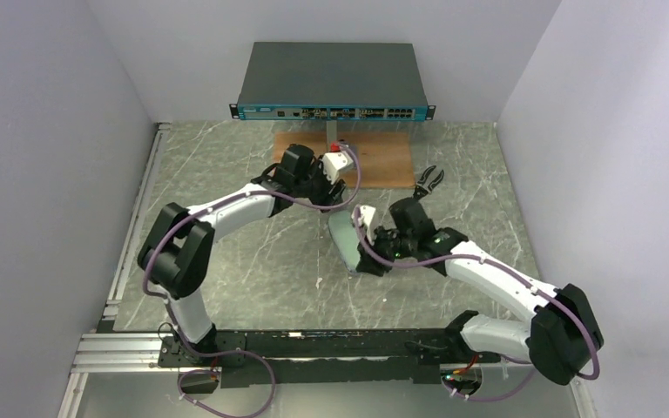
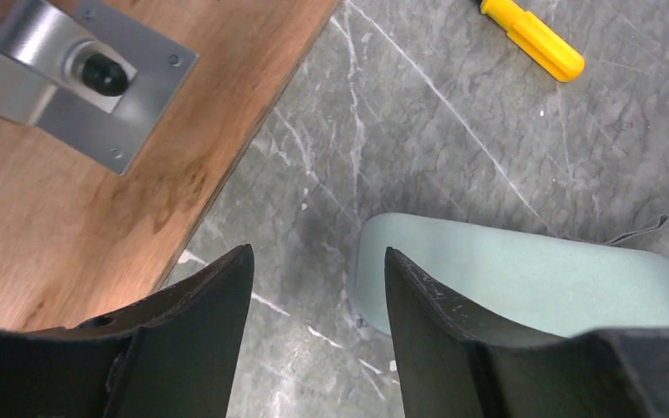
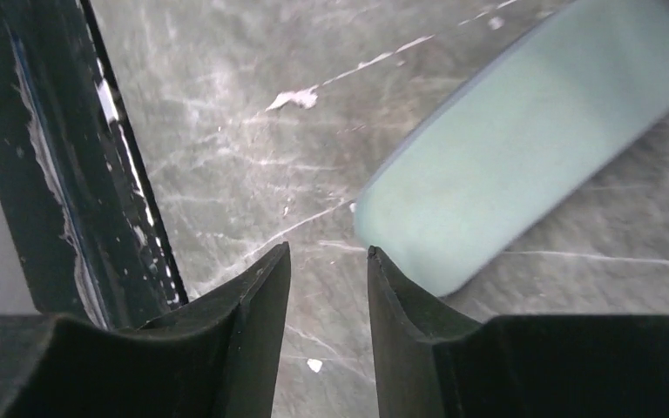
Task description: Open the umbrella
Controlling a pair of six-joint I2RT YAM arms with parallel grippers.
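The left claw [image 2: 318,287] is hanging over the grey marble table [image 1: 253,261] with its fingers spread wide apart and nothing between them. A pale grey-green oval case [image 2: 523,279] is lying flat just beyond its tips, toward 4 o'clock in the left wrist view. A wooden board [image 2: 96,200] carrying a metal bracket [image 2: 70,78] is sitting at 10 o'clock there, and a yellow handle [image 2: 531,39] is resting at 1 o'clock.

The right claw [image 3: 327,279] is hovering with a narrower gap, its fingers parted and gripping nothing. The case is showing at 2 o'clock of it and a black rail [image 3: 52,157] at 10 o'clock.

From above, the case is lying between the two wrists near the table's middle. A teal-fronted rack unit [image 1: 331,83] is standing at 12 o'clock, its front markings too small to read.

I cannot make out the umbrella itself in any view.
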